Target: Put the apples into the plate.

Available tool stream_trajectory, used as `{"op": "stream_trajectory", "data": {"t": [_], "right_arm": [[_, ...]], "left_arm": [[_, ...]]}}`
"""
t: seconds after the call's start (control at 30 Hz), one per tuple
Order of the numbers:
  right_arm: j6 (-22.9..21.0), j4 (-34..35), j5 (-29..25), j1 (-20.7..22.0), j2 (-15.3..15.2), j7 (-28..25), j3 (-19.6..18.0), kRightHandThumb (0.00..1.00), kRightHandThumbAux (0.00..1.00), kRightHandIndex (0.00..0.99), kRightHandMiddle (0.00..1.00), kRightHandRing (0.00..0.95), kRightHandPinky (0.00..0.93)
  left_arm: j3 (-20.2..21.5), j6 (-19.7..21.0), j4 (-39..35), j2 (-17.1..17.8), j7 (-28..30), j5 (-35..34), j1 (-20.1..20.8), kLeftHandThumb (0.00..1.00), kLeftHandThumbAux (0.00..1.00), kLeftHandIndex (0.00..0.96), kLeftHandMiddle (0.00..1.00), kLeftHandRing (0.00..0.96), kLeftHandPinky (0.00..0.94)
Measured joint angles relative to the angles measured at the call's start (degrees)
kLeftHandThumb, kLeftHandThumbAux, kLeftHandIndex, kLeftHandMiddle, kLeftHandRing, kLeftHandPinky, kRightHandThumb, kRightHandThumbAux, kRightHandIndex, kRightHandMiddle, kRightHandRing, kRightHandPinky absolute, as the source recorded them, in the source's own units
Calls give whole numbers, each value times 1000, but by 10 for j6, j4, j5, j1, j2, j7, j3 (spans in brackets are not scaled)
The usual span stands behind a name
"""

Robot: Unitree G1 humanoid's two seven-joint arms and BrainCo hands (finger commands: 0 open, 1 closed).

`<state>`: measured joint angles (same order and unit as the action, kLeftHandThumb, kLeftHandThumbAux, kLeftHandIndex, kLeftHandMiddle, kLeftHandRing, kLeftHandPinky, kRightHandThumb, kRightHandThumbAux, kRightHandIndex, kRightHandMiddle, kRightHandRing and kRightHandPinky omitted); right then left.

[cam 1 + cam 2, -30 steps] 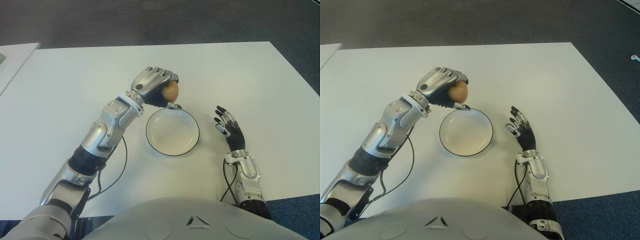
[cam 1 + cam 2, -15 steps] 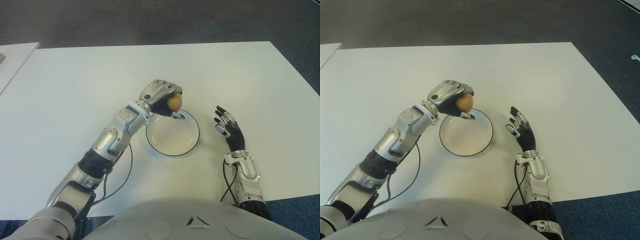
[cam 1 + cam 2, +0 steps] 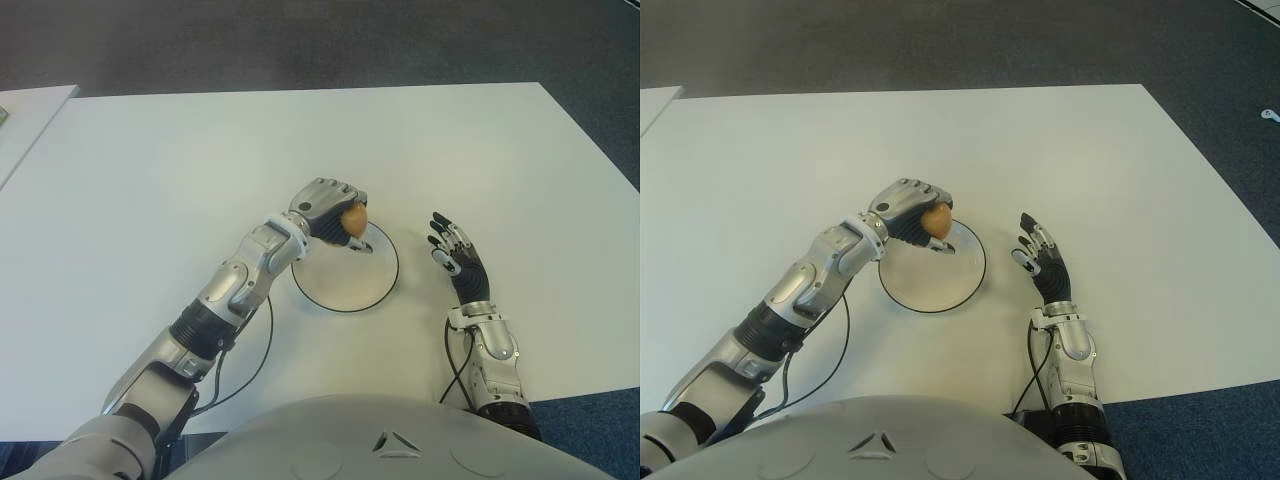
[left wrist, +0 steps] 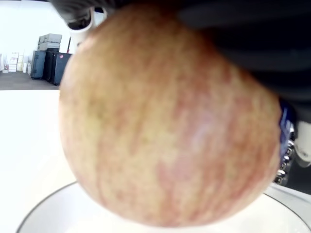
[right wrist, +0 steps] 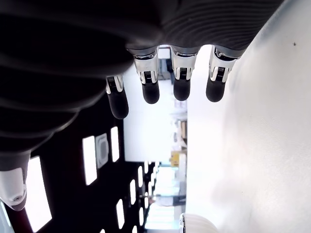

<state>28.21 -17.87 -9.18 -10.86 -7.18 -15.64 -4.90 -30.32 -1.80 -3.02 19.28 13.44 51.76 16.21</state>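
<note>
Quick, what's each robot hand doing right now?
Left hand: closed around the round reddish-yellow apple, above the white black-rimmed plate.
Right hand: open, holding nothing, to the right of the plate.

Even, bright overhead light; soft shadows fall under the arms on the table (image 3: 150, 170). The apple (image 4: 165, 126) is blurred between the curled fingers.

Count of items in view, one entry per kind:

- Apples: 1. The single apple (image 3: 352, 219) was reddish-yellow; no second one could be found in any view.
- Plates: 1. The plate (image 3: 375, 291) was white and round with a dark rim.
- Tables: 1 main white table (image 3: 150, 180); the corner of a second white surface (image 3: 30, 110) showed at the far left edge.
- Robot hands: 2, namely the left hand (image 3: 328, 205) and the right hand (image 3: 456, 256).
</note>
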Motion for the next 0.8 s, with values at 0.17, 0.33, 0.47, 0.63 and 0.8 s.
{"op": "stream_trajectory", "data": {"t": [0.17, 0.33, 0.47, 0.63, 0.8], "right_arm": [[0, 0, 0, 0, 1, 1, 0, 147, 490, 184, 82, 20, 19], [0, 3, 0, -2, 4, 2, 0, 147, 495, 164, 78, 19, 26], [0, 3, 0, -2, 5, 3, 0, 151, 501, 153, 81, 23, 37], [0, 3, 3, -2, 7, 7, 0, 146, 508, 136, 80, 24, 30], [0, 3, 14, -2, 8, 18, 0, 124, 495, 150, 74, 10, 5]], "left_arm": [[-8, -6, 2, 6, 3, 1, -9, 759, 693, 444, 843, 840, 794], [-21, -12, 14, 17, 4, 5, -15, 755, 694, 444, 842, 838, 799], [-26, -22, 31, 22, 3, 8, -19, 754, 694, 444, 842, 839, 798], [-36, -35, 57, 25, -9, 11, -26, 754, 694, 444, 846, 843, 802], [-43, -42, 59, 25, -17, 17, -30, 754, 694, 444, 843, 838, 801]]}}
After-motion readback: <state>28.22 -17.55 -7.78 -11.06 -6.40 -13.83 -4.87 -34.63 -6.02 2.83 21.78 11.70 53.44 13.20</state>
